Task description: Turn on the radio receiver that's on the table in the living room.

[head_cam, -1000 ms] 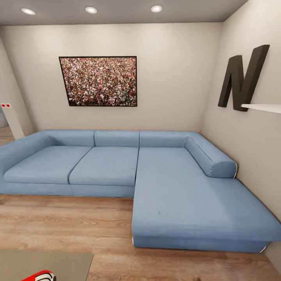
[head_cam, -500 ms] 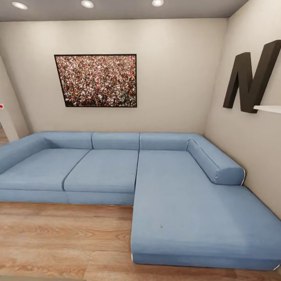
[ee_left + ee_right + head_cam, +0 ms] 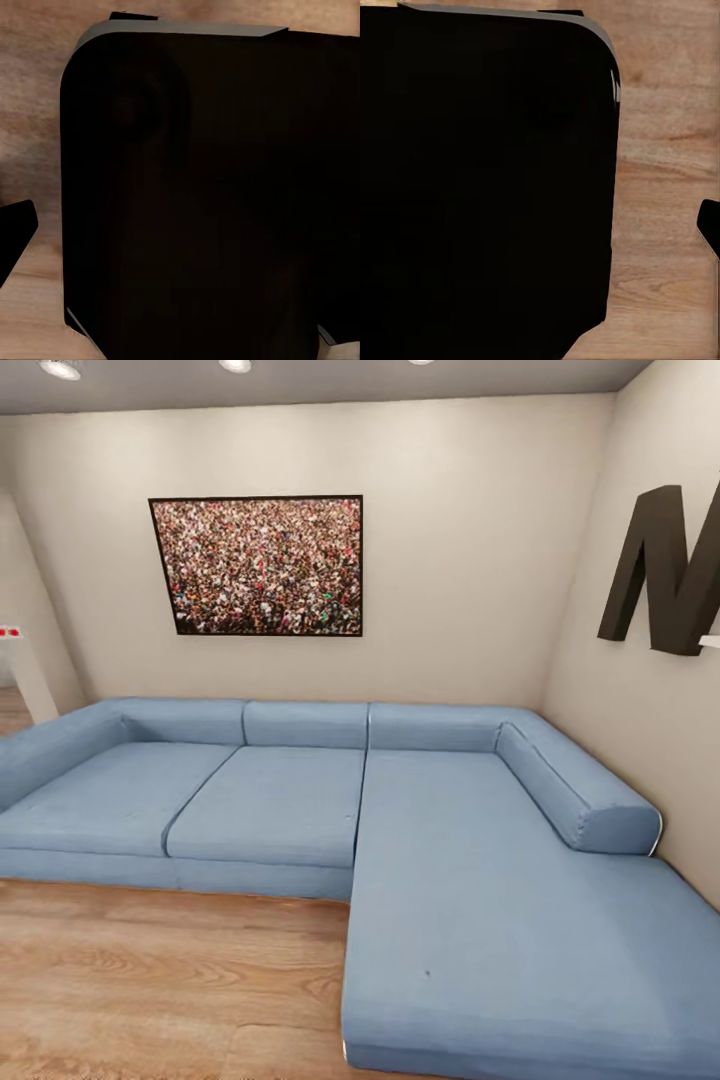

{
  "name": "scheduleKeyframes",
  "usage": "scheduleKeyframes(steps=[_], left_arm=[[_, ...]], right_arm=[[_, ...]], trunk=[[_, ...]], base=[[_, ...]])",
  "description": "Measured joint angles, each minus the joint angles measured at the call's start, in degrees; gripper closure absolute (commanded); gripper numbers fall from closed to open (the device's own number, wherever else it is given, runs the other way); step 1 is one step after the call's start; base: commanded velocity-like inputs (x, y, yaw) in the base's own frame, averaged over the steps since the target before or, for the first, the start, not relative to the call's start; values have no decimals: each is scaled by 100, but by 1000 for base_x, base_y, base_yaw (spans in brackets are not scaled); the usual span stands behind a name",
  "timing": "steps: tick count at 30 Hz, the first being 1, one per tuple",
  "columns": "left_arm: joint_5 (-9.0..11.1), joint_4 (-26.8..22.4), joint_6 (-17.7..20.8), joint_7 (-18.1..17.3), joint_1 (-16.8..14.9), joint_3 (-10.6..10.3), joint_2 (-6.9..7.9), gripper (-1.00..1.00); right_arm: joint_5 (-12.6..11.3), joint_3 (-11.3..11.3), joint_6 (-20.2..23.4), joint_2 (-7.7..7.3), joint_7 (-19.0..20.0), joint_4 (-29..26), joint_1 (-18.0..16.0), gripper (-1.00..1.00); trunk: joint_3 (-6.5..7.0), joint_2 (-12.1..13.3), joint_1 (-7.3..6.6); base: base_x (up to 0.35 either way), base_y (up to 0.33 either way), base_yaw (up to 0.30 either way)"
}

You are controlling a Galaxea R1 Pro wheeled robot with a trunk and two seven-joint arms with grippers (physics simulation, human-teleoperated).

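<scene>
Across the head view: room interior, no arm in frame
Sofa: blue L-shaped sectional sofa (image 3: pixel 400 830) fills the middle and lower right of the frame; its long section runs down to the lower right edge, its back runs along the far wall.
Bolster: rounded blue bolster (image 3: pixel 580 792) lies along the sofa's right side, close to the right wall.
Picture: dark-framed picture (image 3: pixel 258 565) of a dense crowd hangs on the far wall, upper left of centre, above the sofa back.
Wall letter: large dark wall letter (image 3: pixel 665 570) is fixed to the right wall, cut off by the right edge of the frame.
Floor: wood-plank floor (image 3: pixel 160 980) occupies the lower left, reaching the sofa base.
Ceiling: recessed ceiling lights (image 3: pixel 236 365) sit along the top edge.
Left edge: pale upright panel (image 3: pixel 30 675) with two small red marks at its top, partly cut off.
Left wrist view: a large dark rounded body (image 3: pixel 210 195) blocks most of the frame, wood floor behind it; a dark tip shows at the lower left edge. Pincer opening cannot be determined; nothing is seen held.
Right wrist view: a similar dark body (image 3: pixel 484 180) covers the left and centre, wood floor at the right; a dark tip shows at the right edge. Pincer opening cannot be determined; nothing is seen held.
Containers: none identified.
Radio receiver and table: location cannot be determined from these views.
</scene>
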Motion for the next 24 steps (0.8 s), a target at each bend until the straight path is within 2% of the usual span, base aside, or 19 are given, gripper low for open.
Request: scheduleKeyframes(steps=[24], left_arm=[[0, -3, 0, 0, 0, 6, 0, -100]], right_arm=[[2, 6, -5, 0, -1, 0, 0, -100]], trunk=[[0, 0, 0]], base=[[2, 0, 269]])
